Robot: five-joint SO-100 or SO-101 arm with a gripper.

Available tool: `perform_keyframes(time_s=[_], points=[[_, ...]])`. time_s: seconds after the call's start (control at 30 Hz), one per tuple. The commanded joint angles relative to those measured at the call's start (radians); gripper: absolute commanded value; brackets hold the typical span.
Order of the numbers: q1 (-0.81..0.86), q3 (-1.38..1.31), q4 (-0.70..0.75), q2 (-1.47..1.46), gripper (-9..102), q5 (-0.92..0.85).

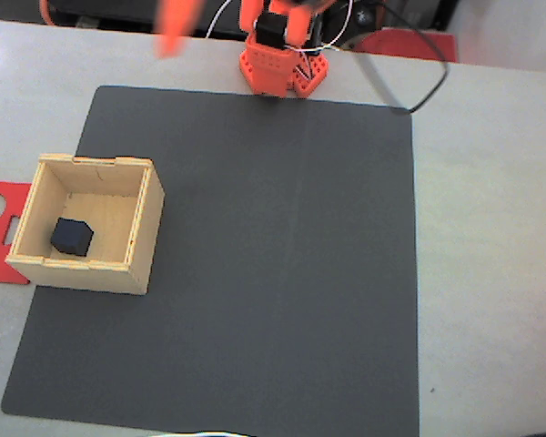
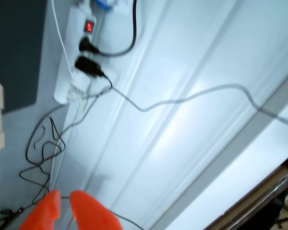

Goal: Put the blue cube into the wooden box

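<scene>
Fixed view: the pale desk [image 1: 491, 228] carries a large dark grey mat [image 1: 255, 273] that takes up most of the working area. At the far edge of the mat stands the orange arm base [image 1: 278, 68], with black and white cables trailing off to the far right.

On the left of the mat sits the wooden box [image 1: 141, 232], upright and open-topped. A flat red plate [image 1: 0, 205] pokes out from behind its left wall, lying on the desk.

The blue cube [image 1: 72, 236] rests on the box floor, in the near-left part, close to the near wall. We judge the placing step done: the cube is inside and nothing holds it.

Wrist view: the tool [image 2: 65, 203] enters from the bottom edge as two orange fingers with a narrow gap between them and nothing in it. The camera looks away from the mat toward a white power strip [image 2: 79, 52] with a lit red switch and black plugs, and loose wires on the floor. A corner of the box wall shows at the left edge.

Judgement: the arm is raised and turned away from the box, so we take the step in hand to be the retreat to rest. The next move calls only for settling the arm clear of the box without catching the cables.
</scene>
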Motion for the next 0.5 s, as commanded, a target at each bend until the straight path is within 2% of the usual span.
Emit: perform_keyframes(time_s=[0.0,0.07,0.23,0.4,0.47], points=[[-0.041,0.081,0.067,0.161,0,0.041],[-0.037,0.170,0.044,0.253,0,0.049],[-0.040,0.607,-0.138,0.695,0,-0.003],[-0.005,0.890,-0.179,1.080,0,-0.074],[-0.003,0.928,-0.152,1.137,0,-0.072]])
